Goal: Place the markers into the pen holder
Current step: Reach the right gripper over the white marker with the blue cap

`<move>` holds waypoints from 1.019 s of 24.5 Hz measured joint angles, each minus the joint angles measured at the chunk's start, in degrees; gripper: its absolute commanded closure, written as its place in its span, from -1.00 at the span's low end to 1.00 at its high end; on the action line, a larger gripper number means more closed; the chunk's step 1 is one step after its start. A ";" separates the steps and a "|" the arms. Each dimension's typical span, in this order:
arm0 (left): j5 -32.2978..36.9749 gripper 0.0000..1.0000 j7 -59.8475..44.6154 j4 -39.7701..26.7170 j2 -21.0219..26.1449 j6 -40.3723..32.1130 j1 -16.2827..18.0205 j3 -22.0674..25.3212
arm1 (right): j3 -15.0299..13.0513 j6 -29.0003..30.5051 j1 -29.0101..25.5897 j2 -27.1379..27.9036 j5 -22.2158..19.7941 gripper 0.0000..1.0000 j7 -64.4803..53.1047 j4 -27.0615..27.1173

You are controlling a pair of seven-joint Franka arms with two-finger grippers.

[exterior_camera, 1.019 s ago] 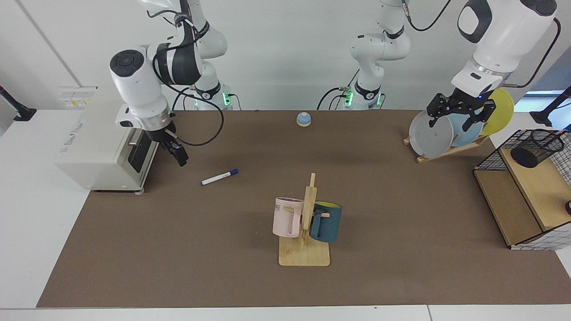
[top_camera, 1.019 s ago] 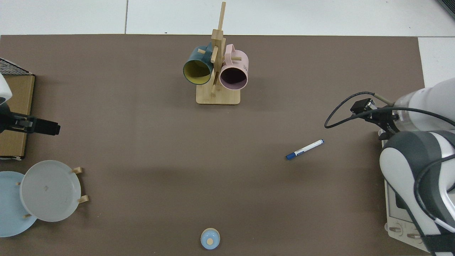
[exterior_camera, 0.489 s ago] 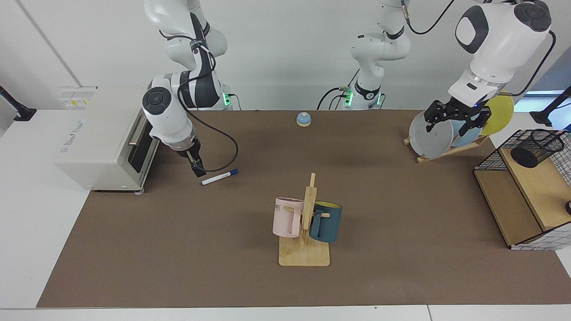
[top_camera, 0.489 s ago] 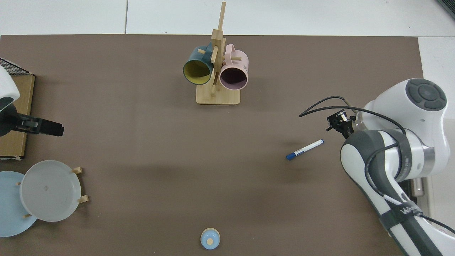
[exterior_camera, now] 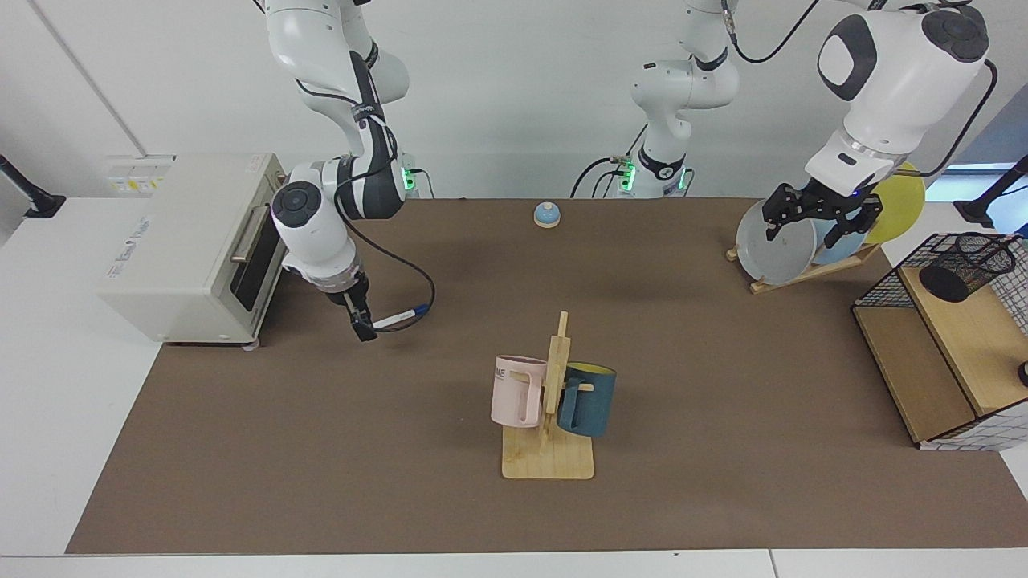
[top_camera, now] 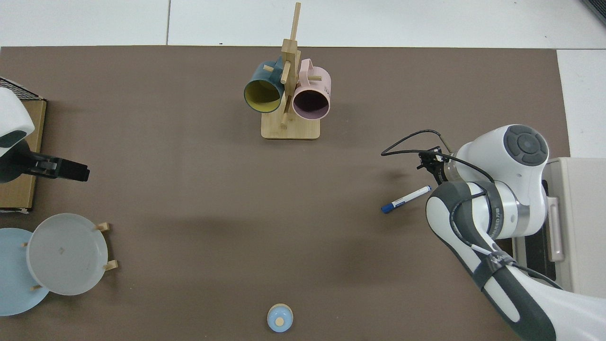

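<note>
The marker (exterior_camera: 396, 319) (top_camera: 406, 199) lies flat on the mat near the toaster oven (exterior_camera: 189, 245). The right gripper (exterior_camera: 363, 327) hangs at its white end; I cannot tell its finger spread. Far off, the pen holder (exterior_camera: 966, 266) stands on the shelf box (exterior_camera: 940, 365), near the open, empty left gripper (exterior_camera: 813, 215).

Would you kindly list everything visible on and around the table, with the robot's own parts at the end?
marker: one, white with blue cap, lying on the mat by the right end effector
pen holder: one, black mesh, on the wooden shelf box
mugs: two, pink and dark blue, hanging on a wooden mug stand
plates: three, grey, light blue and yellow, in a wooden rack
bell: one, blue, far edge of the mat
toaster oven: one, white, beside the mat
right end effector: at the marker's white end
left end effector: open, in front of the plates, waiting
</note>
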 measured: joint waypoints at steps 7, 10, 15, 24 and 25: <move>0.00 -1.00 -0.01 -0.20 0.00 0.01 0.00 0.05 | 0.02 1.00 0.85 0.86 2.09 -0.99 -0.26 -1.03; 0.00 -1.00 -0.03 -0.32 -0.01 0.01 0.00 0.06 | 0.01 1.13 0.85 0.98 3.58 -0.99 -1.55 -1.62; 0.00 -1.00 -0.06 -0.47 -0.01 0.01 0.00 0.07 | -0.18 2.59 0.64 1.48 4.35 -0.99 -3.65 -2.14; 0.00 -1.00 -0.32 -0.49 -0.02 0.01 0.00 0.08 | -0.29 3.20 0.58 2.03 4.50 -0.99 -6.33 -4.00; 0.00 -1.00 -0.52 -0.50 -0.02 0.01 0.00 0.10 | -0.30 3.29 0.58 2.09 4.50 -0.99 -6.44 -4.12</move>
